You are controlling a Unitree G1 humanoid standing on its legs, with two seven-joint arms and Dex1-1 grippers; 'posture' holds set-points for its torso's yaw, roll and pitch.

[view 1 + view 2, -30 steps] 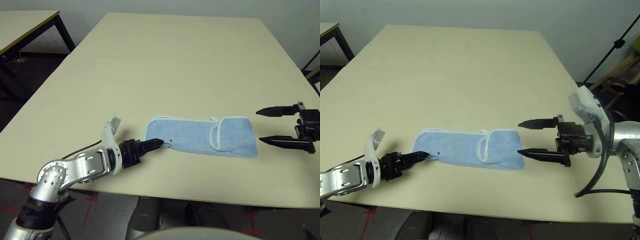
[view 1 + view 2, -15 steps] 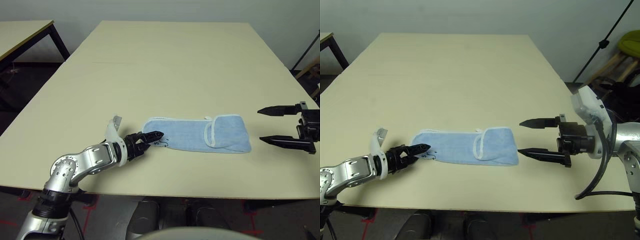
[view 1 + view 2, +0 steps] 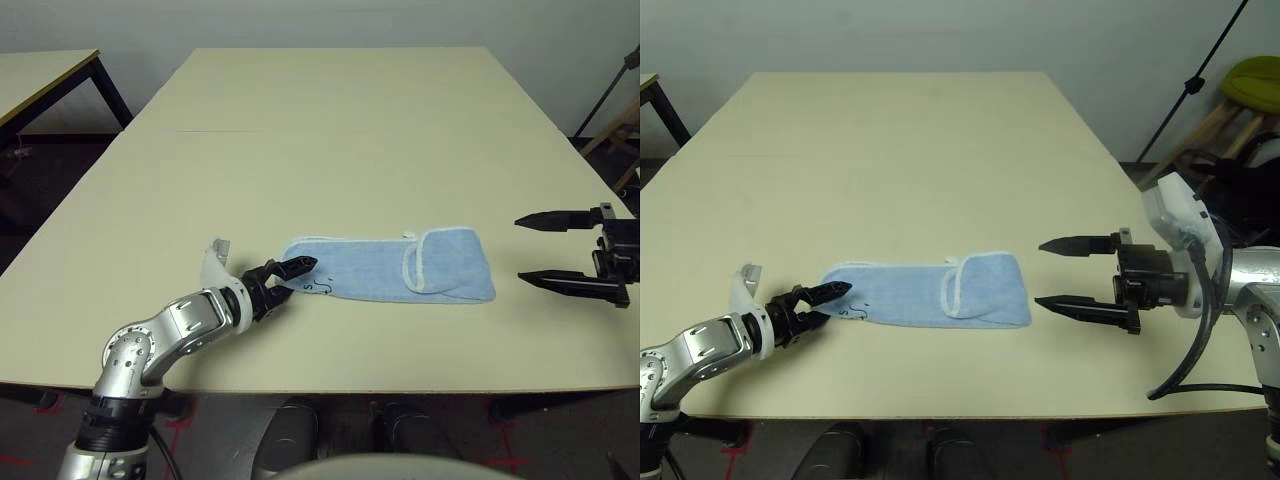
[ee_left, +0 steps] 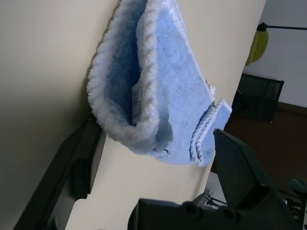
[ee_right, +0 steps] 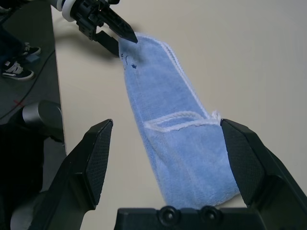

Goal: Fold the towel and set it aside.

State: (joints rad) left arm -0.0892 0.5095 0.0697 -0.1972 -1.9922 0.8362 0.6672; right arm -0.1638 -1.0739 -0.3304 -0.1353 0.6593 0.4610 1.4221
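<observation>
- The pale desk (image 3: 330, 150) fills most of the head view, running from the top centre down to the lower edge.
- A second desk (image 3: 40, 80) stands at the upper left of the frame, apart from the main one.
- The towel (image 3: 395, 270) lies flat just below the centre of the frame as a long, narrow light-blue strip. Its right end is folded back over itself, with the white stitched edging forming a loop there.
- The left arm (image 3: 165, 335) reaches in from the lower left of the frame.
- The left tool (image 3: 290, 277) sits at the towel's left end. Its fingers are spread, one on each side of the layered edge, and the left wrist view shows a white label between the layers. Whether the fingers press on the cloth I cannot tell.
- The right tool (image 3: 1065, 272) hangs at the right of the frame, just beside the towel's folded end. Its two black fingers are spread wide with nothing between them.
</observation>
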